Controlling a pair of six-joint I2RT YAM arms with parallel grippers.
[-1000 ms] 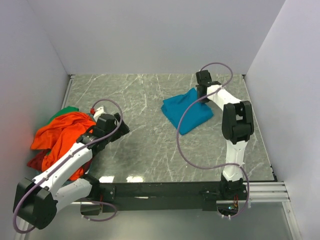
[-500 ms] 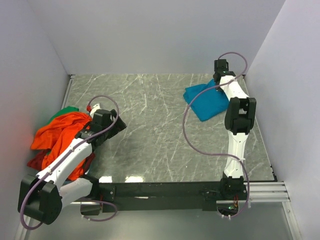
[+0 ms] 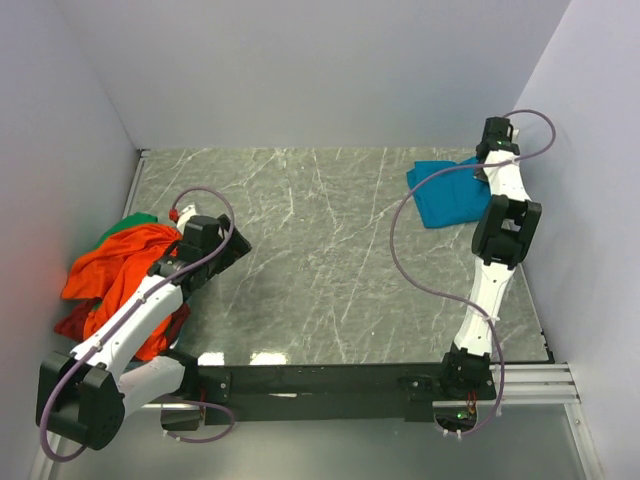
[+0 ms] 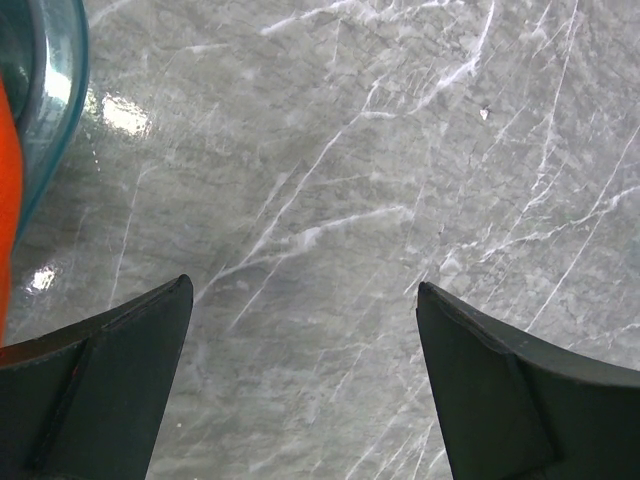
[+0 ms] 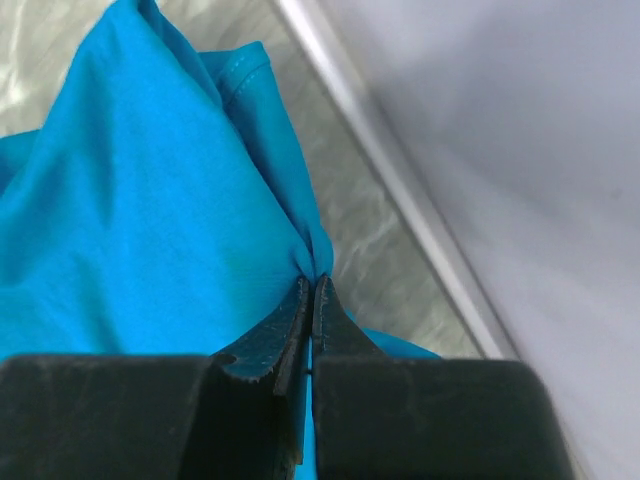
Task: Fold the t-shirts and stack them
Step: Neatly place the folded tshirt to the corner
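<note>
Right wrist: right gripper jaws pinch a soft fold of the teal t-shirt beside the metal rim | left wrist: left gripper jaws spread above veined marble surface | top external: orange t-shirt crumpled at the left edge, well apart from the teal one.

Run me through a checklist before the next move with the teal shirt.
1. Grip: right gripper pinches the teal shirt, ok.
2. Flatness: teal shirt tents up at the pinch, not ok.
3. Placement: teal shirt lies inside the edge rail, ok.
4. Free arm: left gripper open and empty, ok.
5. Remaining work: orange shirt crumpled, unfolded, not ok.
</note>
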